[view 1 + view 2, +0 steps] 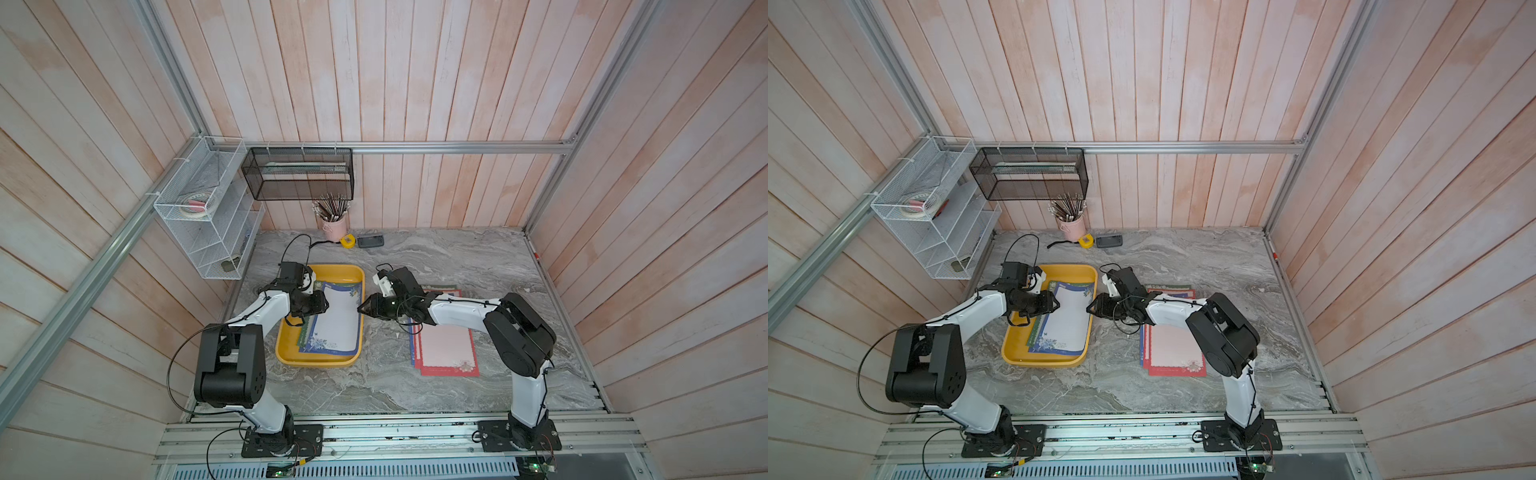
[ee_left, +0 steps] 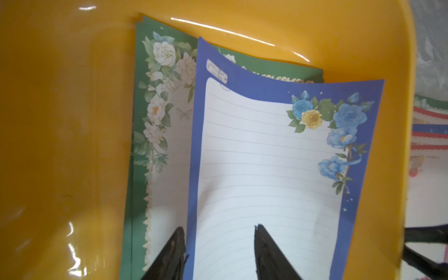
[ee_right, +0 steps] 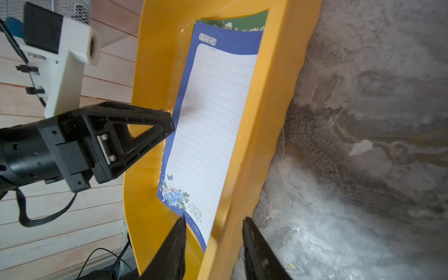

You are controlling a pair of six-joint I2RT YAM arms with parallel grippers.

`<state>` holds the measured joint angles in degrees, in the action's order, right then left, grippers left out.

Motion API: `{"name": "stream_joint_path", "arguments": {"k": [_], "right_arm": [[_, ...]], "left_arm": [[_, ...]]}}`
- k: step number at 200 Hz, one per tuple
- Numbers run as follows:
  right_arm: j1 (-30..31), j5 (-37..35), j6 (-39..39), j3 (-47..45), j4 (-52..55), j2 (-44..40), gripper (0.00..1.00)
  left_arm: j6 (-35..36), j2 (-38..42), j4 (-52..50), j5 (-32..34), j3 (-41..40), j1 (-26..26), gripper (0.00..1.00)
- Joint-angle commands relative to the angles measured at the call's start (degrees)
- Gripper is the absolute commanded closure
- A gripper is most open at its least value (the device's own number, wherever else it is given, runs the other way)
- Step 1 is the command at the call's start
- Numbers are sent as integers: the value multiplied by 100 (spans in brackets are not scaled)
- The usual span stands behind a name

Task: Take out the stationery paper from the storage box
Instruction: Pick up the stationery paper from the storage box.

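Note:
The yellow storage box [image 1: 320,362] [image 1: 1042,360] lies left of centre on the marble top. Stationery paper lies in it: a blue-bordered sheet [image 1: 340,320] [image 2: 266,157] [image 3: 213,109] over green-bordered ones [image 2: 140,97]. The blue sheet bows upward. My left gripper [image 1: 328,306] [image 2: 219,228] is open, with the blue sheet's left edge between its fingers, one finger on the sheet and the other beside it. My right gripper [image 1: 360,309] [image 3: 213,219] is open and straddles the box's right wall, one finger inside and one outside. More sheets, red-bordered on top [image 1: 446,347], lie on the table under the right arm.
At the back stand a pink cup of pencils [image 1: 334,226], a yellow tape measure [image 1: 347,241] and a dark device [image 1: 370,241]. A black mesh basket [image 1: 299,174] and a white wire rack [image 1: 208,216] hang on the walls.

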<state>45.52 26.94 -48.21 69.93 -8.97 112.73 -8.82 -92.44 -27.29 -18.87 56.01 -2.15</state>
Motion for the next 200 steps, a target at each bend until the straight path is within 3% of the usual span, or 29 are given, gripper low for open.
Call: {"name": "stream_joint_path", "arguments": {"k": [1,56,151,200], "right_arm": [[19,44,6,122,80,135,59],[18,44,-6,100,35,135,59],[10,32,18,95,52,92,60],[10,-38,80,273,263,65,60]], "left_arm": [[-50,86,118,-370,-49,-17,53],[-316,-92,276,-1014,-109,50,57],[-555,-726,237,-950,28,75,57],[-604,-765,356,-1425,26,75,57]]}}
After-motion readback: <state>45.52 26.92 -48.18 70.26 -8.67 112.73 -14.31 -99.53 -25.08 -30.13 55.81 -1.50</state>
